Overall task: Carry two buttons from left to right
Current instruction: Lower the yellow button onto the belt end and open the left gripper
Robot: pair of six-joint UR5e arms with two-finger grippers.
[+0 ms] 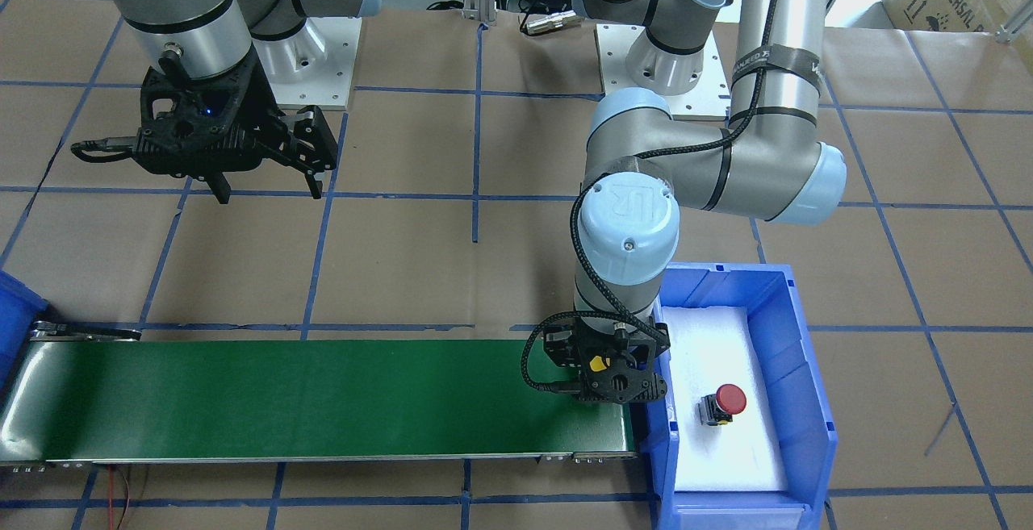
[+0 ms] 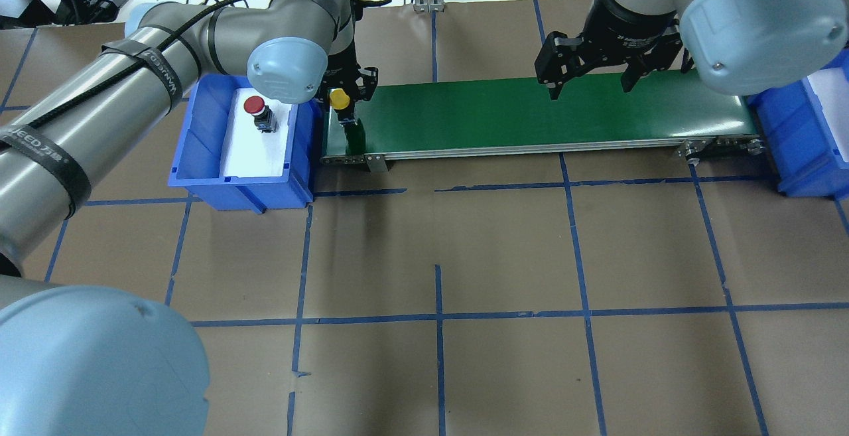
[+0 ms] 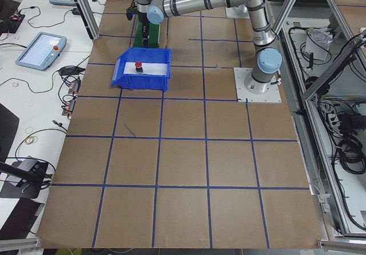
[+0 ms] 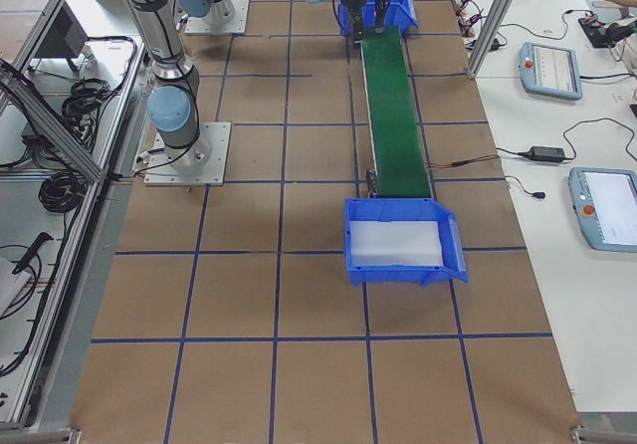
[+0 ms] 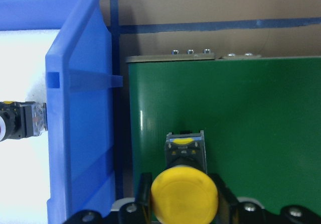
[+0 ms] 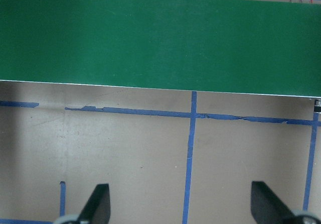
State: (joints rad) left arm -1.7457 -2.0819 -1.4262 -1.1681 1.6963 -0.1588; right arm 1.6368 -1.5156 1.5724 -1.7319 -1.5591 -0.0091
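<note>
Neither button has reached the right bin (image 4: 403, 273), which shows only white foam. My left gripper (image 2: 344, 108) is clamped on the yellow button (image 5: 184, 198) over the belt's (image 2: 530, 114) left end. The red button (image 1: 730, 399) lies in the left bin (image 1: 809, 401). My right gripper (image 2: 589, 89) hangs with its jaws apart.

Bright, even overhead light; soft shadows on the brown paper (image 2: 371, 243). The white foam (image 1: 726, 344) blows out (no texture left), the green belt (image 1: 323, 397) glints at one end, and the yellow button (image 5: 184, 191) looks slightly soft close to my wrist lens.
</note>
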